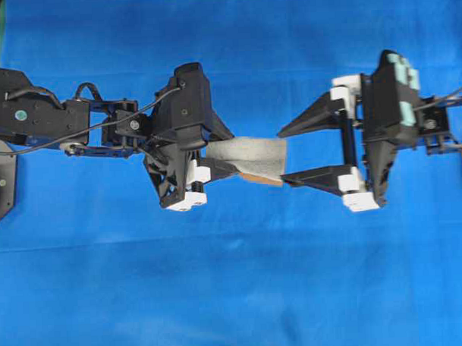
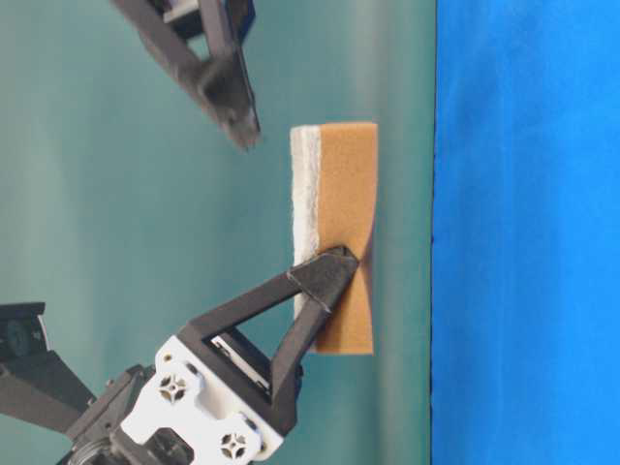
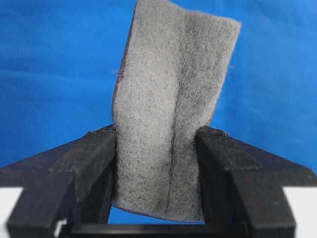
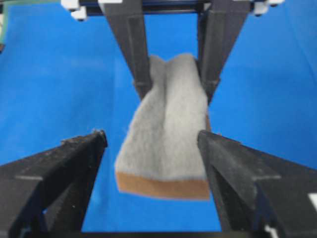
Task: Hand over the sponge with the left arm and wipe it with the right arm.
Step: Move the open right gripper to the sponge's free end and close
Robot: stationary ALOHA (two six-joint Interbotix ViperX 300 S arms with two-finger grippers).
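While the flat blue cloth-covered table lies bare beneath them, the two black jointed arms meet nose to nose above its middle. At nine o'clock in the overhead view sits the left arm, the bulky black one with white end blocks, and its left gripper is clamped on one end of the sponge, a small soft rectangular block with a grey-white speckled scouring face over a thicker orange-brown layer. From the left wrist view the two fingers pinch the block hard enough to crease it down its length.

At three o'clock stands the right arm, the black one with pale teal pads on its body. Its right gripper is spread wide, one pointed finger at about one o'clock of the sponge's free end and the other at about five o'clock, so the free end pokes between the tips. Neither tip seems to press on it yet; the right wrist view shows clear blue on one side only.

The handover looks to be the step in hand, with the taking not yet done. I'd judge the next move calls for the right fingers to close squarely on the free end, then the left to let go.
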